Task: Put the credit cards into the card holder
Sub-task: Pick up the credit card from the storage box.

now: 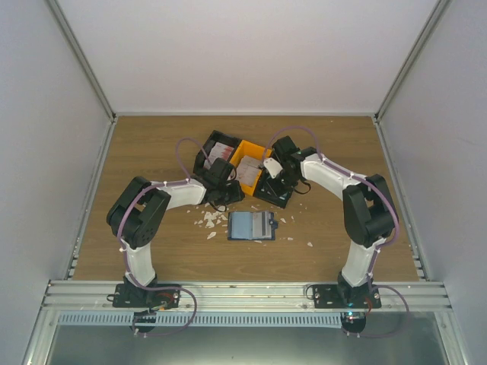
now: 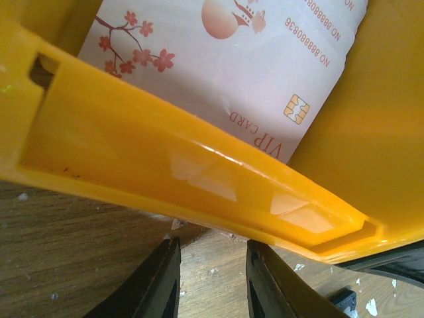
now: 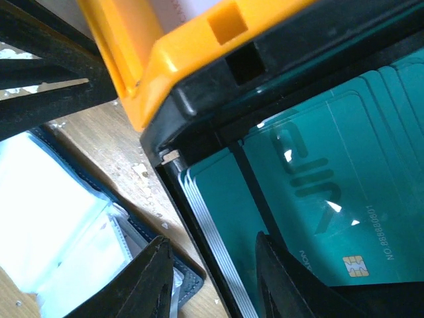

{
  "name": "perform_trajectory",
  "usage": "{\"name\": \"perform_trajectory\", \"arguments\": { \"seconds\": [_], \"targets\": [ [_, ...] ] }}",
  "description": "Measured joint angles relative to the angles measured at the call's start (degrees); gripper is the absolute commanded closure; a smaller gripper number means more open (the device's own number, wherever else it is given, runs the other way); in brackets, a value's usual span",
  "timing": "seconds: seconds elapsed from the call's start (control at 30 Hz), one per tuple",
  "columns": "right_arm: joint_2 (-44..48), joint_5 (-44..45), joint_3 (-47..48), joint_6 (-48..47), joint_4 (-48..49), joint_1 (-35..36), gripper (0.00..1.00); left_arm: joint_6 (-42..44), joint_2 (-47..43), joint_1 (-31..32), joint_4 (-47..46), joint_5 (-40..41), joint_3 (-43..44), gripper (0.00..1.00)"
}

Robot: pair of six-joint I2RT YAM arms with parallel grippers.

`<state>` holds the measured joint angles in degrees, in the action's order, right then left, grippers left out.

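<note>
overhead, one open card holder [image 1: 250, 226], three bins [image 1: 245, 147]; left gripper [image 2: 212, 258] and right gripper [image 3: 212, 252] gape empty.

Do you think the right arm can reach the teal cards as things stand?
Probably yes: the open right gripper hangs over the teal cards, which lie uncovered in the black bin, though it straddles the bin wall.

Wooden table [image 1: 152, 251] enclosed by plain white walls [image 1: 251, 53].

Open card holder [image 1: 250, 226]; binned credit cards [image 3: 305, 192]
</note>
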<state>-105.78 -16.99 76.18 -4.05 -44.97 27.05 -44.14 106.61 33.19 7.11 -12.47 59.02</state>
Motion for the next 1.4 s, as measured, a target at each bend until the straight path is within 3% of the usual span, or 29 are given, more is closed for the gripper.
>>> {"name": "perform_trajectory", "arguments": {
  "seconds": [0.3,0.53,0.63,1.4],
  "targets": [
    [-1.11,1.92,0.13,0.00,0.00,0.02,0.66,0.04,0.00,0.04,0.00,0.09,0.00,0.70],
    [-1.64,1.51,0.13,-0.31,0.07,0.44,0.54,0.04,0.00,0.04,0.00,0.09,0.00,0.70],
    [-1.77,1.51,0.13,-0.48,0.24,0.87,0.53,0.02,0.00,0.04,-0.02,0.09,0.00,0.70],
    [-1.01,1.36,-0.02,-1.22,2.82,1.92,0.62,0.04,0.00,0.07,0.00,0.09,0.02,0.70]
  ]
}}
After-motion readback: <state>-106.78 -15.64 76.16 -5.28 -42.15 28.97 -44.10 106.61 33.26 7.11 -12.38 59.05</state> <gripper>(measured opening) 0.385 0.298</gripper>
